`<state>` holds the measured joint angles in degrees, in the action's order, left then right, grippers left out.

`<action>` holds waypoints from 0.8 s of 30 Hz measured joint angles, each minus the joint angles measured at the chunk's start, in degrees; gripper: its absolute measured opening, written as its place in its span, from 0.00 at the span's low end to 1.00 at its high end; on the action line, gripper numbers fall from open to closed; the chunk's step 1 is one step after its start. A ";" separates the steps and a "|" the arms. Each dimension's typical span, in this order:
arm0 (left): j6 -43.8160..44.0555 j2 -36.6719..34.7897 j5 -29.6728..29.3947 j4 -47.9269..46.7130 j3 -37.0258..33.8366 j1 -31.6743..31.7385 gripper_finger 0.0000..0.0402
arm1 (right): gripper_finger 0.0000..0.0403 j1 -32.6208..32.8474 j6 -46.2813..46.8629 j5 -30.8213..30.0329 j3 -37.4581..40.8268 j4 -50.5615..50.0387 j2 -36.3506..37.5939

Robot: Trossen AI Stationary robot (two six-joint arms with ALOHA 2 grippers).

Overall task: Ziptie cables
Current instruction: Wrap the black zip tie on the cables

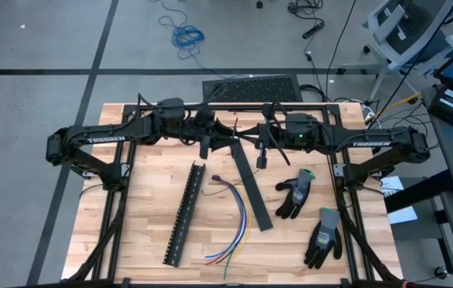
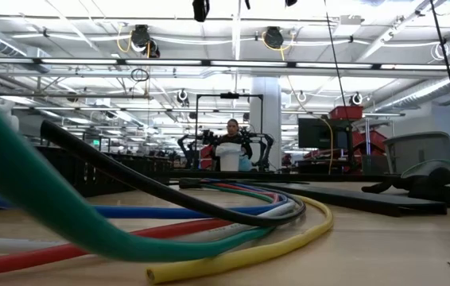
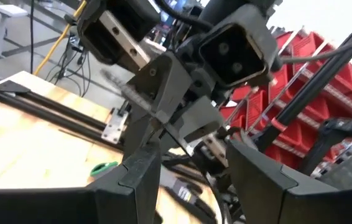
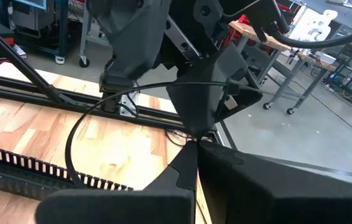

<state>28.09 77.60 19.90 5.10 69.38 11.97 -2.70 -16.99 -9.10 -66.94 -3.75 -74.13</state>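
Cables (image 1: 230, 220) lying loose and fanned on the worktop (image 1: 146, 184), between the black slotted strip (image 1: 184, 214) and the flat black cover strip (image 1: 252, 190); unbundled, no tie around them, nothing touching them. In the low view the same coloured wires (image 2: 209, 214) sprawled across the wood, close to the lens.

Both arms raised over the far half of the worktop, well above the wires. Left gripper (image 1: 205, 146) and right gripper (image 1: 260, 154) meeting tip to tip. Right gripper's fingers (image 4: 182, 180) clenched on a thin black ziptie (image 4: 79, 140) curved into an open loop, its other end running up to the left gripper opposite. Left fingers (image 3: 142, 174) parted, in its wrist view, and around nothing clear.

Judged an early stage: tie in hand and apparently being looped in the air. Left to do: gather the wires, pass the tie around them, cinch.

Two gloves (image 1: 310, 212) lying apart on the right of the worktop, not involved.
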 joint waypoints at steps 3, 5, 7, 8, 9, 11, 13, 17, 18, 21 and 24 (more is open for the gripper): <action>-0.46 0.00 -0.04 -1.51 0.00 0.04 0.45 | 0.00 -0.02 -0.21 -0.12 0.00 -0.31 0.43; -0.47 -0.15 -0.25 -1.51 0.00 0.15 0.45 | 0.00 -0.11 -0.25 -0.20 0.00 -0.46 1.17; -0.48 -0.41 -0.63 -1.63 0.00 0.62 0.45 | 0.00 -0.49 -0.24 0.09 0.00 -0.80 1.83; -0.47 -0.44 -0.68 -1.63 0.00 0.93 0.45 | 0.00 -0.71 -0.24 0.09 0.00 -1.04 2.12; -0.47 -0.44 -0.69 -1.65 0.00 1.12 0.45 | 0.00 -0.88 -0.24 0.10 0.00 -1.20 2.33; -0.47 -0.44 -0.67 -1.77 0.00 1.54 0.45 | 0.00 -1.08 -0.24 0.04 0.00 -1.14 2.71; -0.69 -0.44 -0.24 -1.78 0.00 1.86 0.45 | 0.00 -1.24 -0.24 0.02 0.00 -1.14 3.23; -4.16 -0.44 0.34 -4.30 -0.02 2.01 0.45 | 0.00 -1.42 -0.24 0.04 0.00 -1.38 4.08; -4.68 -0.44 0.37 -4.63 -0.02 2.01 0.45 | 0.00 -1.42 -0.24 0.04 0.00 -1.70 4.22; -5.06 -0.44 0.52 -3.74 -0.02 1.99 0.45 | 0.00 -1.42 -0.24 0.03 0.00 -2.45 4.70; -5.09 -0.44 0.61 -3.45 -0.02 2.50 0.45 | 0.00 -1.42 -0.24 0.02 0.00 -3.33 4.74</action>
<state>23.00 77.17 20.51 1.66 69.36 14.47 -4.12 -17.23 -9.08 -66.94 -7.08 -69.38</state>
